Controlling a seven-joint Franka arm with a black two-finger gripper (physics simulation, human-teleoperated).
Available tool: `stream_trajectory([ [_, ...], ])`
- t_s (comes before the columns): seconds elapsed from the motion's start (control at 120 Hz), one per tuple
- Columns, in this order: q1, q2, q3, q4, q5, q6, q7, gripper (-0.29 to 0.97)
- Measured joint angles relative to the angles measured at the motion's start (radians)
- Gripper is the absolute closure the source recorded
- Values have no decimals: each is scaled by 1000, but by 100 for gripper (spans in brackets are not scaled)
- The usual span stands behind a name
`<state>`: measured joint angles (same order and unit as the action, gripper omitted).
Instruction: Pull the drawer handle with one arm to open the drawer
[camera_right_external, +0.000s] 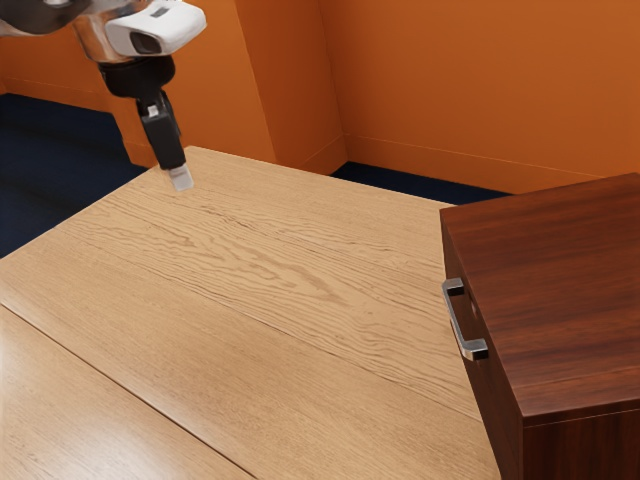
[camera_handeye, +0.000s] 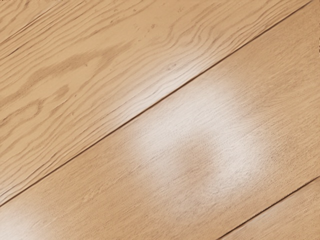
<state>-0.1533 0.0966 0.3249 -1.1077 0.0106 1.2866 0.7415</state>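
The gripper (camera_right_external: 181, 180) hangs from the arm at the exterior view's upper left, pointing down and slightly tilted, its pale tip just above the far corner of the table (camera_right_external: 250, 310). It is seen edge-on, so I cannot tell whether the jaws stand wide or narrow; nothing is held in them. Below the hand, the wrist view gives the bare light wood of the table (camera_handeye: 100, 75), with a dark seam (camera_handeye: 165, 95) between two planks running slantwise and a soft pale glare on the nearer plank. Well apart from the gripper, at the exterior view's right edge, a dark wooden cabinet (camera_right_external: 560, 270) stands on the table. Its drawer (camera_right_external: 490, 400) faces the exterior view's left and carries a metal handle (camera_right_external: 463, 318), a bar set upright on the front. The drawer looks flush with the cabinet, so probably shut, though the narrow angle makes that hard to judge. Orange walls (camera_right_external: 450, 70) and a dark blue floor (camera_right_external: 50, 160) lie beyond the table.
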Motion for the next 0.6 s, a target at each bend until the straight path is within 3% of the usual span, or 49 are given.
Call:
stream_trajectory([
  [0.283,-1,-3,0,-19,0,-1,21,0],
  [0.417,-83,-197,0,-275,-4,-19,30,0],
  [0.6,-117,-287,-62,-462,-6,-31,135,0],
])
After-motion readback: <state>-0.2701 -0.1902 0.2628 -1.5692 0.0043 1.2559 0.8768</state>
